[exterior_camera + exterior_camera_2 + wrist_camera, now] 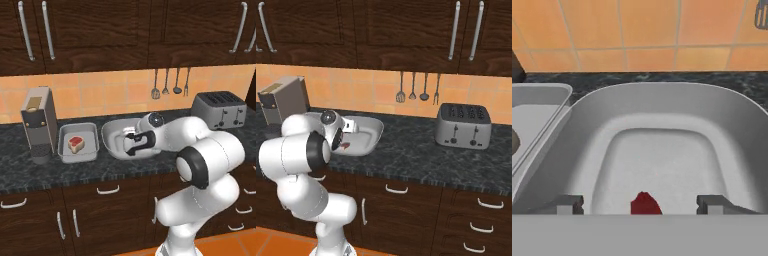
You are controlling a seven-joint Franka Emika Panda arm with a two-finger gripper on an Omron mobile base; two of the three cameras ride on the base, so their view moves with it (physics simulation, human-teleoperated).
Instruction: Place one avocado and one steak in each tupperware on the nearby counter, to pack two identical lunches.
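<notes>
- The pincer point(640, 205) hangs over the larger oval tupperware point(111, 136) on the desk point(30, 170), its two dark tips standing wide apart with nothing gripped between them.
- A red steak point(645, 204) shows between the tips in the hand view, low over the near part of the oval tub's floor; whether it already rests on the floor I cannot tell.
- A second steak point(76, 144) lies flat in the small rectangular tupperware point(91, 150), which sits just beside the oval one, on its left in the left base view.
- No avocado can be made out for certain; a rounded dull shape at the left edge of the hand view is too cut off to name.
- Judging by looks, a steak is a flat, soft, limp slab, fairly light and likely slick; it is best taken across its narrow width near the middle so it does not droop or slide.
- An avocado would be firm, rounded and smooth, apt to roll; a grip across its widest part suits it.
</notes>
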